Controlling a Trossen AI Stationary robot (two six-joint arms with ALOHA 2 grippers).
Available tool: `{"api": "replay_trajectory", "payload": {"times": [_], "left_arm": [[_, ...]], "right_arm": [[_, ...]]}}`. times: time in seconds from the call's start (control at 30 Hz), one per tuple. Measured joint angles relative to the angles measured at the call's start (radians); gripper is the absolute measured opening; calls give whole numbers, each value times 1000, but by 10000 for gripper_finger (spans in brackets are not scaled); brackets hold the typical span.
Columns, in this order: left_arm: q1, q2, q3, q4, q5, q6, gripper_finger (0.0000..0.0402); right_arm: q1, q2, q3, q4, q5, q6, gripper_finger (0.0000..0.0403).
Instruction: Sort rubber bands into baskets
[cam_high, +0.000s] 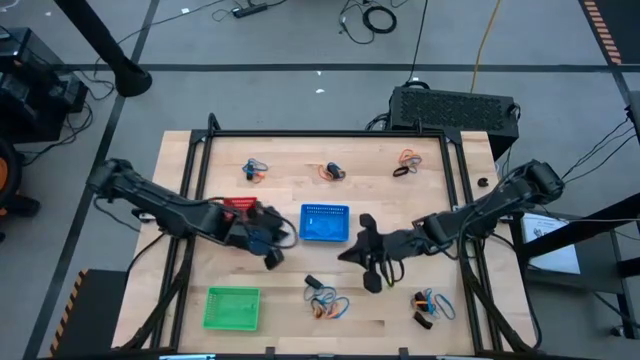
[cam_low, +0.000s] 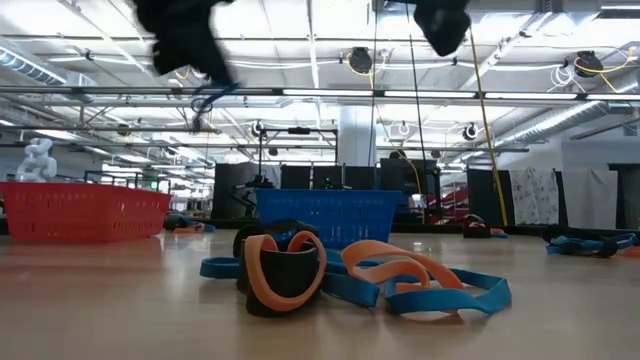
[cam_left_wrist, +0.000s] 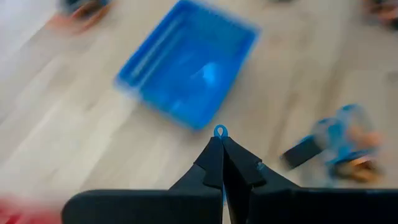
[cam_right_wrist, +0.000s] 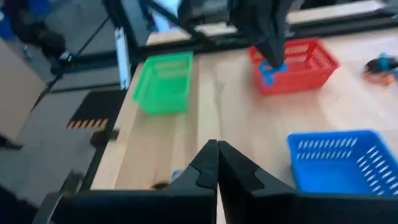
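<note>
Wooden tabletop is showing blurred beneath the left gripper, which is pinching a blue rubber band; just beyond, the blue basket is sitting empty. Right gripper is hovering, fingers pressed together.

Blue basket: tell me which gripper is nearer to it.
Left. The left gripper, shut on a blue rubber band, sits just beside the blue basket toward the red one. The right gripper, shut, is slightly farther off.
</note>
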Motion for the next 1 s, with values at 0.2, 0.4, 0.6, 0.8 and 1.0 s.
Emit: {"api": "replay_trajectory", "payload": {"times": [0.2,0.4,0.6,0.8,1.0], "left_arm": [[-2,-201,-183,-115,-40,-161,0],[-2,-369,-324,-216,-75,-293,0],[-1,-435,-411,-257,-114,-386,0],[18,-428,-456,-244,-101,-414,0],[69,-428,-461,-213,-58,-415,0]], "right_arm": [[-60,47,0,107,2,-3,0],[-102,160,0,339,-1,-4,0],[-141,249,17,448,0,45,0],[-155,316,94,431,-9,82,0],[-156,329,137,364,-10,-86,0]]}}
